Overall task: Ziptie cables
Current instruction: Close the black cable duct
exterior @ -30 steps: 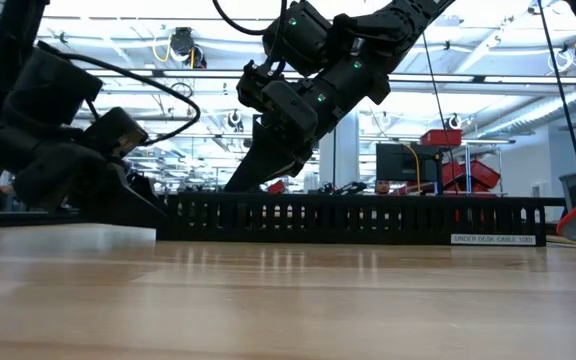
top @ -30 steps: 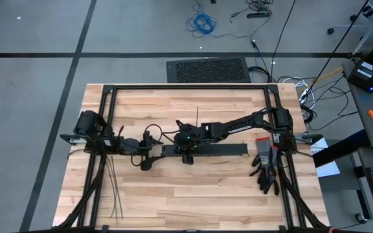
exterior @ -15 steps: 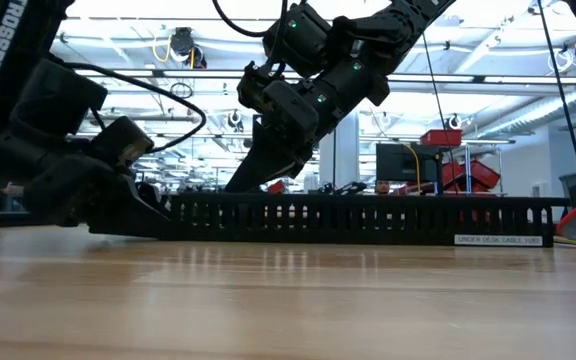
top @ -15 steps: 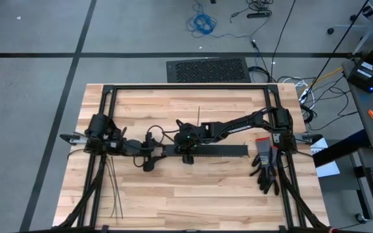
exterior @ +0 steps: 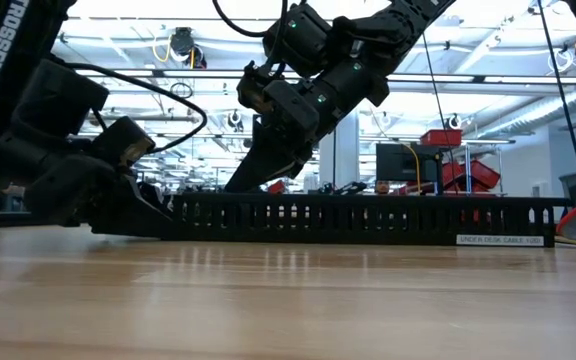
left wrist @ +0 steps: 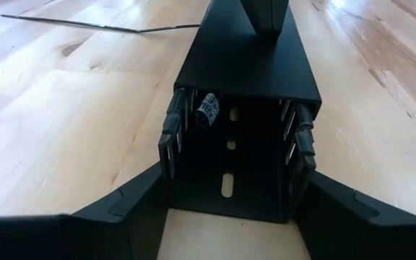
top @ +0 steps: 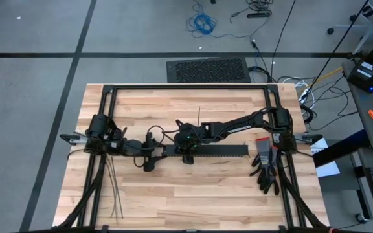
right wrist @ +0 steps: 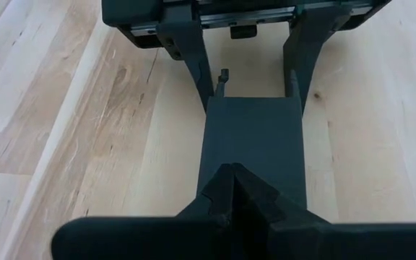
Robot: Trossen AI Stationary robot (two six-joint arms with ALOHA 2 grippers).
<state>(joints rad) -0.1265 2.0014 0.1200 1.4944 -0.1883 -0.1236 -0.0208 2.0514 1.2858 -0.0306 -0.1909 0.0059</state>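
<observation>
A long black slotted duct point(top: 215, 150) lies across the table's middle. My left gripper point(left wrist: 233, 148) is at its left, open end point(left wrist: 230, 166), one finger along each side wall. My right gripper point(right wrist: 234, 189) is shut, its tips on the duct's top cover point(right wrist: 255, 137) a little right of that end. The coloured cables do not show; a small pale thing point(left wrist: 208, 108) sits inside the duct. Thin dark zipties point(top: 113, 188) lie flat near the table's near-left corner, and one ziptie point(top: 198, 115) lies beyond the duct. My left gripper holds the duct's left end between its two fingers point(left wrist: 170, 141), which lie level along the slotted side walls point(left wrist: 183, 119), coming from the table's left. The duct rests flat on the table. My right gripper presses its shut fingertips point(right wrist: 222, 191) down on the top cover point(right wrist: 255, 155), slanting down from the right.
Dark gloves point(top: 266, 167) lie by the right arm's base. A black frame point(top: 186, 87) runs round the table's edges. Bare wood point(top: 193, 200) spreads on the near side of the duct, and another ziptie point(left wrist: 85, 25) lies on the table beside the duct.
My left gripper has closed partway around the duct's left end, then stopped. The duct has slid slightly to the right. My right gripper has stayed on the cover.
</observation>
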